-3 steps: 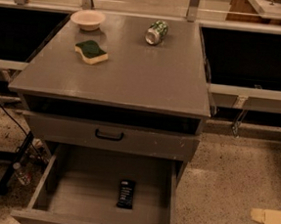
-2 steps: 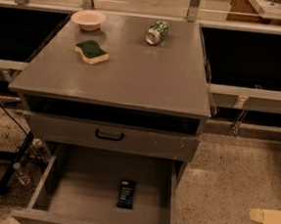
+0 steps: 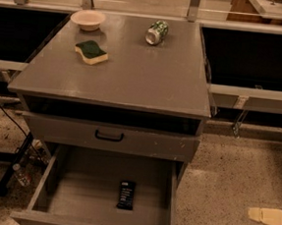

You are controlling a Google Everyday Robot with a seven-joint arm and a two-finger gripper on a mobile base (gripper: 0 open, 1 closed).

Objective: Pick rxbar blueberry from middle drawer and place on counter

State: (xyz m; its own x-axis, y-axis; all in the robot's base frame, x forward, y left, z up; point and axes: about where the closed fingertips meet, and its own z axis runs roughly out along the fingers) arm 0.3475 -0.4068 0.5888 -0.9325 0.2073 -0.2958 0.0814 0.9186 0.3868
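The rxbar blueberry (image 3: 126, 195), a small dark bar with pale lettering, lies flat on the floor of the open middle drawer (image 3: 75, 192), near the drawer's front and slightly right of centre. Above it the top drawer front with a black handle (image 3: 109, 136) stands pulled out a little. The grey counter (image 3: 135, 69) tops the cabinet. My gripper is partly in view at the lower right, and nothing touches the bar.
On the counter sit a pale bowl (image 3: 88, 19) at the back left, a green-topped yellow sponge (image 3: 91, 52) in front of it, and a green-white can (image 3: 157, 32) on its side at the back. The pale yellow tip of my gripper shows at lower right over the speckled floor. Cables and a bottle (image 3: 20, 173) lie left of the drawer.
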